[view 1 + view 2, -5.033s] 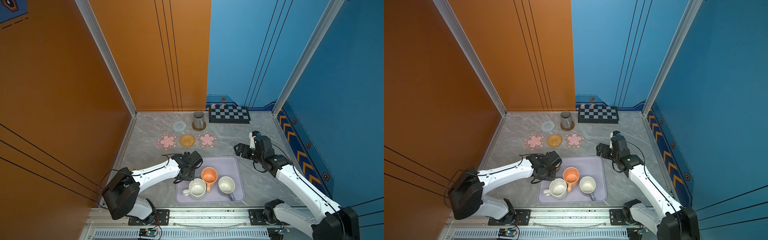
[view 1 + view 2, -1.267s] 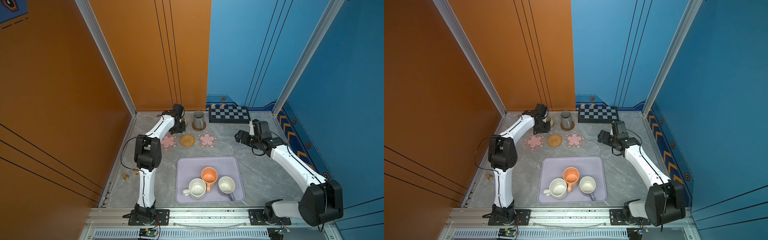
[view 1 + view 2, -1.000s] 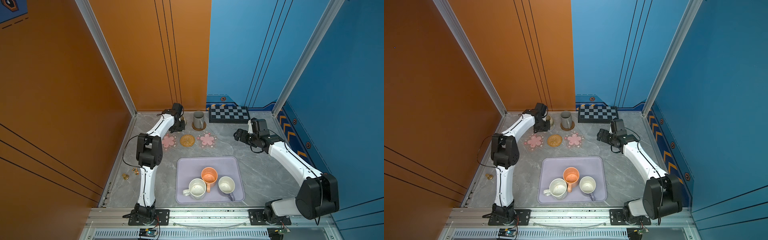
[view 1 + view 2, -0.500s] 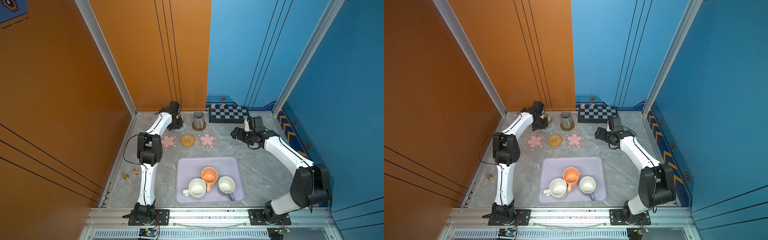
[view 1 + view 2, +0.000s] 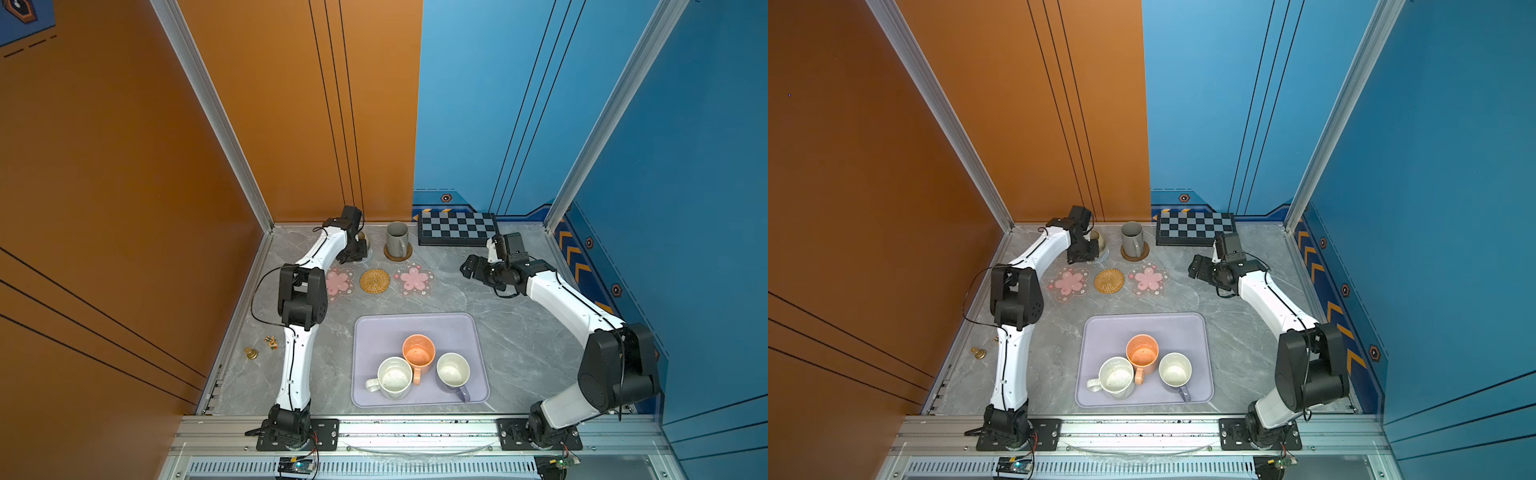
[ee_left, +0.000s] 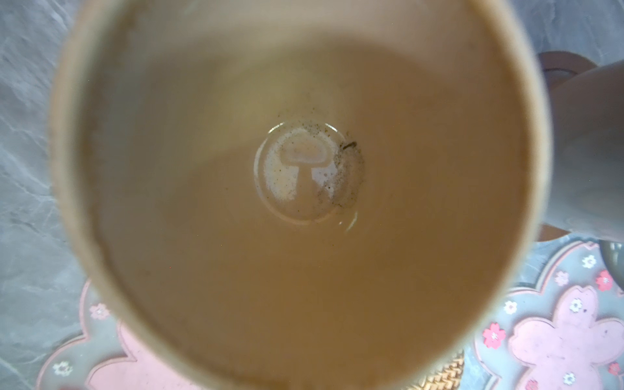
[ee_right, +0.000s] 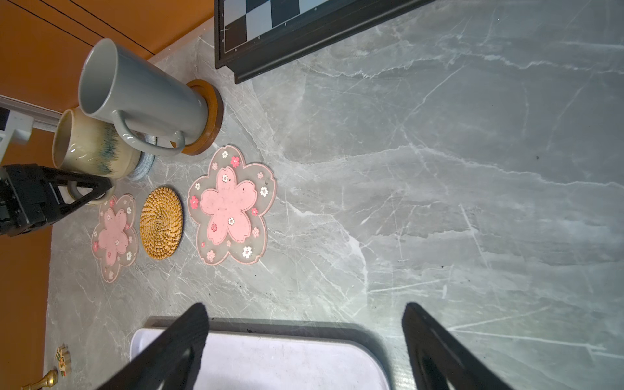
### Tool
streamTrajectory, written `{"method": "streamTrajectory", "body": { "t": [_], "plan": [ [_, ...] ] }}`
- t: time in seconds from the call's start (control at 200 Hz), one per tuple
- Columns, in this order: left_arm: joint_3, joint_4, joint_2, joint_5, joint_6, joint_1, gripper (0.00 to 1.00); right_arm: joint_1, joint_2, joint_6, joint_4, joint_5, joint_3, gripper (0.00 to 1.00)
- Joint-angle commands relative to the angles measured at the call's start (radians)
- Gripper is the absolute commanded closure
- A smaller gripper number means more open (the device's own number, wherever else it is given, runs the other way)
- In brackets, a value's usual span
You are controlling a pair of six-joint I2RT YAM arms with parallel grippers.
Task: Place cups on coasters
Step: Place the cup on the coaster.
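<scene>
Two cups are on coasters at the back of the table. The beige mug (image 7: 91, 148) stands upright on the grey spiral coaster (image 7: 144, 167), though whether its base is fully down I cannot tell. The left gripper (image 5: 1087, 249) is clamped on this mug's handle, and the left wrist view looks straight down into the mug's bowl. Just beside it, the tall grey mug (image 7: 141, 98) stands on the brown ringed disc (image 7: 211, 114) with its handle turned toward the front of the table.

In front of them lies a bare row of three coasters: a pink flower coaster (image 7: 114, 236), the tan rattan round (image 7: 161, 223) and a second pink flower coaster (image 7: 231, 206).

Nearer the arm bases, the lavender tray (image 5: 415, 324) holds the other three cups close together: the orange mug (image 5: 418, 351), the white speckled mug (image 5: 395, 376) and the lavender mug (image 5: 453, 372).

The right gripper (image 7: 304, 307) hangs over bare table between the tray and the checkered board (image 5: 457, 228), its jaws spread wide and holding nothing. Two small trinkets (image 5: 259, 348) lie by the orange wall.
</scene>
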Motion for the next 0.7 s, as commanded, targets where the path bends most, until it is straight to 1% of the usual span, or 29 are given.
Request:
{"method": "streamTrajectory", "body": {
  "t": [0.0,0.28,0.43,0.531,0.621,0.696],
  "plan": [
    [0.041,0.042,-0.004,-0.029,0.014,-0.014,1.0,0.004,0.011,-0.026,-0.022,-0.012,0.019,0.08],
    [0.049,0.041,0.001,-0.051,0.019,-0.022,1.0,0.004,0.02,-0.042,-0.022,-0.021,0.016,0.08],
    [0.049,0.022,0.007,-0.065,-0.01,-0.02,1.0,0.003,0.029,-0.044,-0.022,-0.03,0.015,0.08],
    [0.057,-0.003,0.02,-0.052,-0.041,-0.008,0.87,0.004,0.031,-0.044,-0.022,-0.036,0.012,0.08],
    [0.049,-0.006,0.022,-0.048,-0.053,-0.003,0.84,0.003,0.027,-0.044,-0.022,-0.041,0.01,0.08],
    [0.049,-0.004,0.022,-0.048,-0.053,-0.002,0.79,0.003,0.021,-0.045,-0.022,-0.041,0.006,0.08]
  ]
}}
